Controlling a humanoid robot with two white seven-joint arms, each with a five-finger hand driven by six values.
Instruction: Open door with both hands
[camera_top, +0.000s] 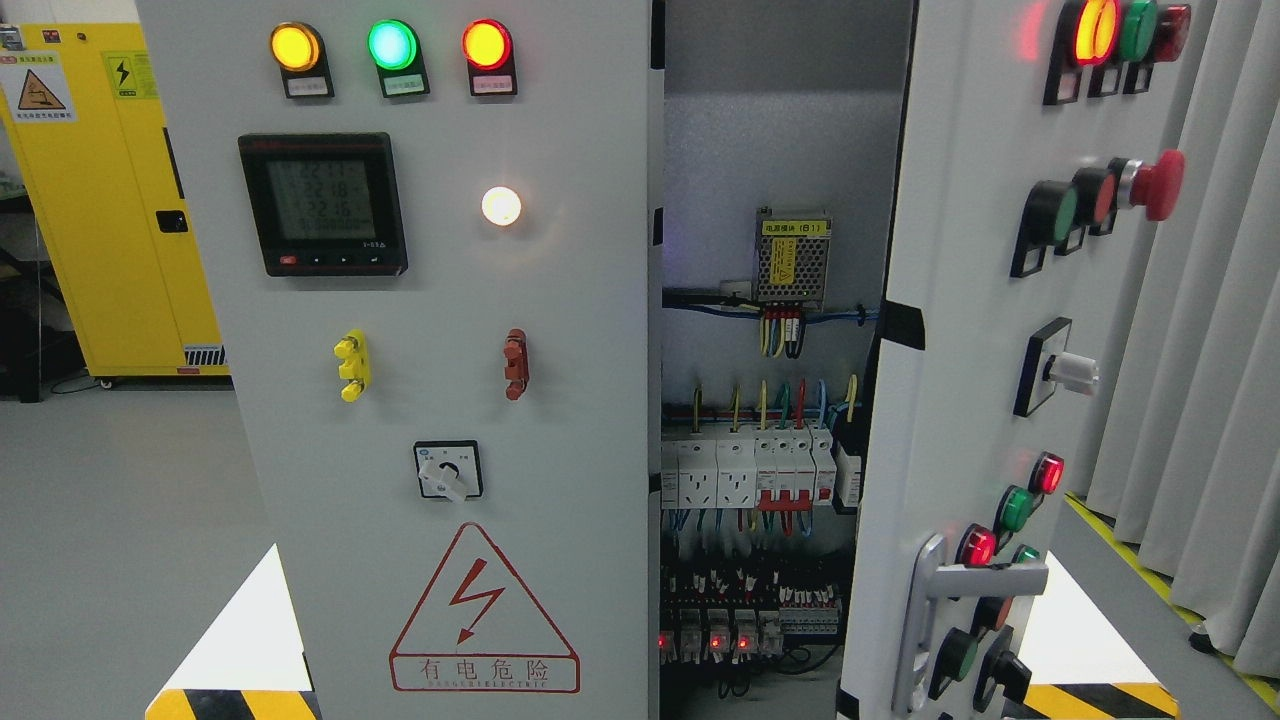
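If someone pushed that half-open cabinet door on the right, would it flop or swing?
The right door looks like rigid sheet metal, so it likely swings stiffly. Its many buttons probably add weight. The silver handle looks smooth, perhaps slippery.

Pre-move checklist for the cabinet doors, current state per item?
1. Right grey metal cabinet door swung open: ok.
2. Left grey metal door with the digital meter opened: not ok, faces the camera closed.
3. Silver lever handle on the right door visible: ok.
4. Either robot hand in view: not ok, none shows.
5. Wiring and white breakers inside exposed: ok.
6. Handle on the left door: cannot tell.
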